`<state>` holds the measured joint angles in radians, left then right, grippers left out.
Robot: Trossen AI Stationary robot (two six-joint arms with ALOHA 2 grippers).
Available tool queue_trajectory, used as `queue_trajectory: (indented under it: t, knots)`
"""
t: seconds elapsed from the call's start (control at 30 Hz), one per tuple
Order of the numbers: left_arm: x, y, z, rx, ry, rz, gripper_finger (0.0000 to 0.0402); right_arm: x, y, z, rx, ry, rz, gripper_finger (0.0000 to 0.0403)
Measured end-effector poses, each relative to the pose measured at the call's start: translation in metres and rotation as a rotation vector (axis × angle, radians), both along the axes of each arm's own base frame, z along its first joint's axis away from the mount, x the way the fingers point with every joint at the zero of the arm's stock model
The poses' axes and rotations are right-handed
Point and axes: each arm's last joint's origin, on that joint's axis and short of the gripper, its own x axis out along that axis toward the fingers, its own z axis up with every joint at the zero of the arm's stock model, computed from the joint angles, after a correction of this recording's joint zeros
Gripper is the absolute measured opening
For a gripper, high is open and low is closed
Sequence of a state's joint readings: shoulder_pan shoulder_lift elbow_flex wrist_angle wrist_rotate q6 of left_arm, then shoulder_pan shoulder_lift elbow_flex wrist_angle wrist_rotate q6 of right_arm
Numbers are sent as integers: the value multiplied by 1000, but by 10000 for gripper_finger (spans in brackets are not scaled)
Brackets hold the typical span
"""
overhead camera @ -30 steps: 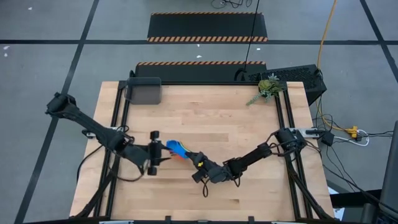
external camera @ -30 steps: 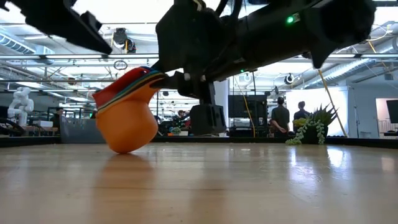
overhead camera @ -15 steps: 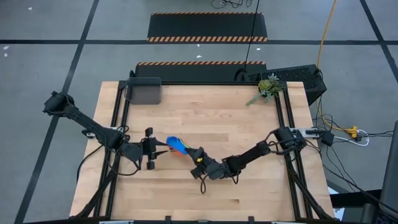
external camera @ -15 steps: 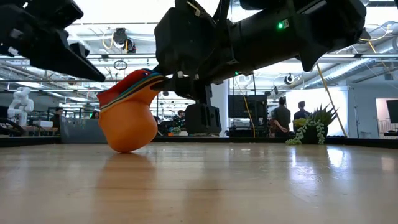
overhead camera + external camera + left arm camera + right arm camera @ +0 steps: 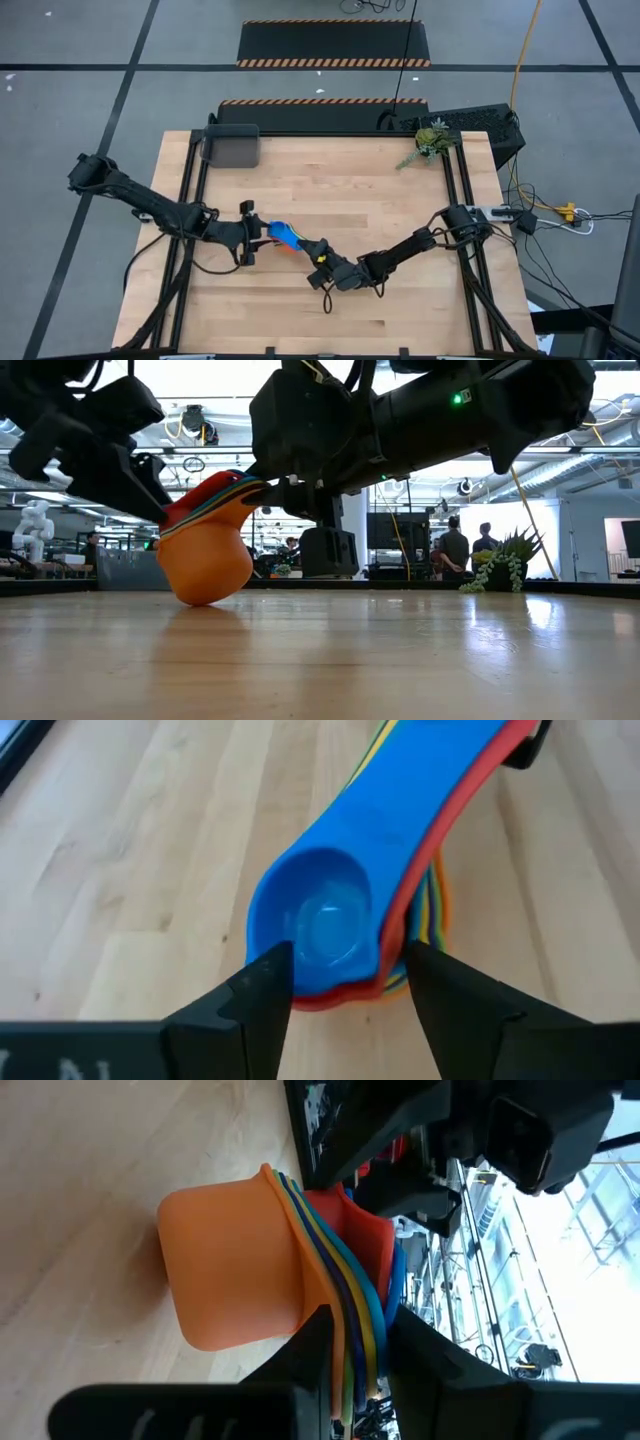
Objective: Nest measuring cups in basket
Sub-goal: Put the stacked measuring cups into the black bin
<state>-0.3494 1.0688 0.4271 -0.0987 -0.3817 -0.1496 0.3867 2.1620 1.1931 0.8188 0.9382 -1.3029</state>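
Plastic cups are looking pretty much all stacked at this point: the nested stack of glossy scoop-shaped measuring cups (image 5: 284, 237) is sitting mid-table, with the big rounded orange cup (image 5: 205, 558) on the outside touching the pale wood plank table (image 5: 350, 190) and a small bright blue cup (image 5: 318, 930) showing on top in the left wrist view. Red, yellow, green and dark blue edges are fanning out thinly between them, so I'm guessing the nesting part is done or nearly so.

What's left, as far as I can judge, is the whole trip to the small dark grey rectangular basket (image 5: 231, 147), which is sitting well apart at the far left corner of the table with nothing visible in it.

The right gripper (image 5: 350, 1345) is clamping the bundled flat handles together. The left gripper (image 5: 342, 982) is standing with its fingers apart, one on each side of the bowl end, not pinching yet.

Smooth, slick plastic, so I'd expect the stack to slip a bit if squeezed unevenly.
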Motion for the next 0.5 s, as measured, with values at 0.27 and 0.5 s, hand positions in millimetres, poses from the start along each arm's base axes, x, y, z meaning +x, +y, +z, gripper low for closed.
queue_trajectory:
  t: [0.27, 0.5]
  knots:
    - [7, 2, 0, 1, -8, -96, 147, -3, 9, 0, -2, 1, 18, 52]
    - [10, 2, 0, -40, -7, -141, 48, -4, 10, 0, 5, -3, 20, 52]
